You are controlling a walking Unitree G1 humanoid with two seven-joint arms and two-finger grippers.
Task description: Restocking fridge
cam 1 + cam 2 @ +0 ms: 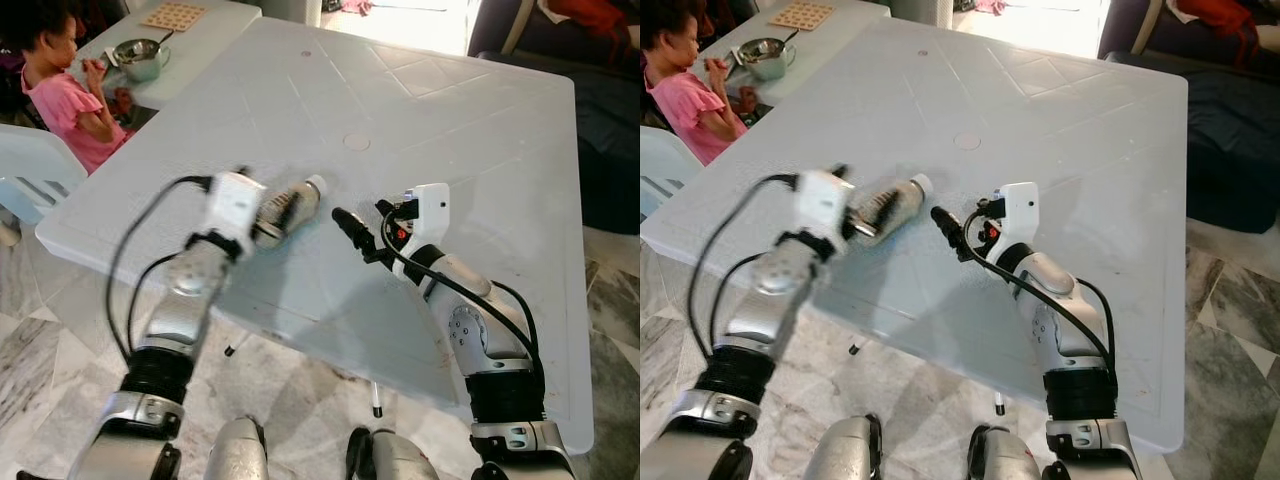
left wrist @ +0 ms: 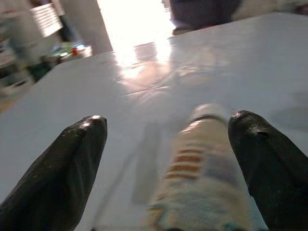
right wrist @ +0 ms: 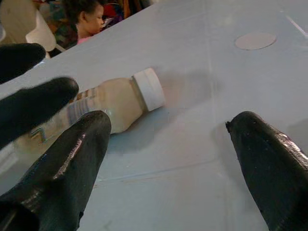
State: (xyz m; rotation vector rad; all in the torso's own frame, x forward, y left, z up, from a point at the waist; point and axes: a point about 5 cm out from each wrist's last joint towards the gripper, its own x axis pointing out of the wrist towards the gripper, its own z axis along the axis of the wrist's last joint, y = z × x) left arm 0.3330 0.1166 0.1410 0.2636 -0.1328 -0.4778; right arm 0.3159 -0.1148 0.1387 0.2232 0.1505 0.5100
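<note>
Bottle (image 1: 290,207) lies on its side on the white plastic surface (image 1: 470,150), just left of frame centre in the left eye view. Beige drink inside, striped label, white cap (image 3: 149,88). Long axis runs diagonal, cap end pointing toward upper right of frame, base end toward lower left, tucked at the left gripper (image 2: 168,163).

Left gripper fingers (image 2: 62,173) spread wide, one over the bottle body, the other to the left of it; in the left wrist view the bottle sits between them, closer to one finger, contact unclear due to blur. Not pinching it that can be seen. Left arm motion-blurred in both eye views.

Right gripper (image 1: 358,232) hovers just right of the bottle's cap, fingers spread apart, holding nothing; its tips point toward the bottle, small gap between them and the cap. In the right wrist view the bottle lies beyond one finger (image 3: 67,163), outside the gap between the two.

Round moulded disc (image 1: 357,142) in the surface above the bottle. Upper left of frame: a person in pink top (image 1: 70,100) seated at a second surface with a metal bowl (image 1: 137,50) and a patterned board (image 1: 175,15). Marble floor below.
</note>
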